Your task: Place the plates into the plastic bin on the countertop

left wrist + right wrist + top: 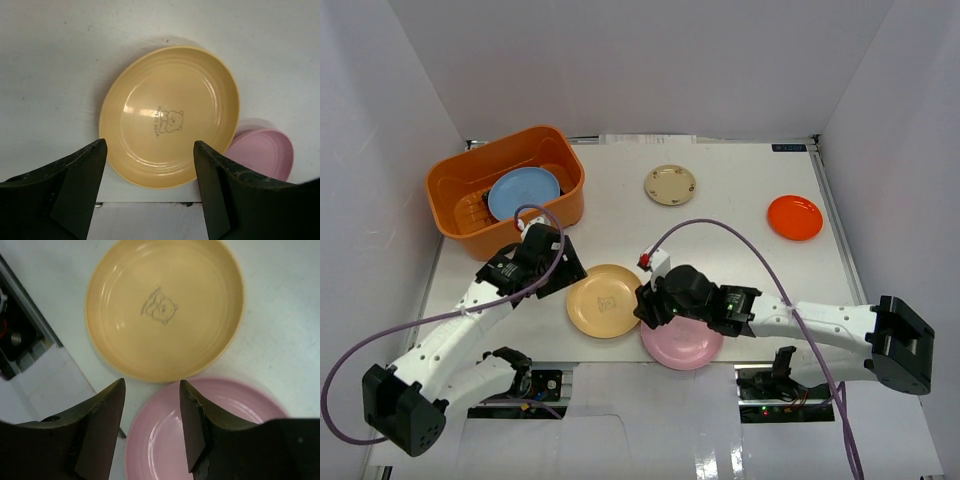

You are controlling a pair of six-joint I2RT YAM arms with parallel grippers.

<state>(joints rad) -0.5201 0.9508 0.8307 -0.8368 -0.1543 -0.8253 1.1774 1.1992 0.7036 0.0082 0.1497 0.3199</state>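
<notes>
Near edge, just right of centre: pink plate (682, 343), flat, right way up, sitting close to the lip of the worktop (740, 260). Its far-left rim meets the yellow plate (605, 300). They are touching or as good as; I cannot tell whether one laps the other.

Yellow plate: flat, at about the centre of the near edge, a little further in than the pink one. Small bear print in the middle of its well.

Right gripper (151, 385): arm stretched in from the near right corner, hand hanging over the spot where the two plates meet. Jaws parted to a middling gap, nothing between them. The right wrist view shows the yellow rim and the pink rim below the gap. Whether the tips touch either plate, I cannot tell.

Left gripper (150, 145): arm stretched from the near left corner, hand poised over the left side of the yellow plate. Jaws spread wide and empty, with the plate seen between them from above.

Right side, past halfway: orange plate (795, 217), flat, alone, close to the right edge, well apart from everything else.

Far edge, about centre: beige plate (670, 184), small, flat, faint marks on it.

Far left corner: bin (455, 185), set slightly askew to the edges. Blue plate (523, 193) is inside it, face up, toward the bin's right half. A dark shape shows by that plate's left rim, too hidden to name.
</notes>
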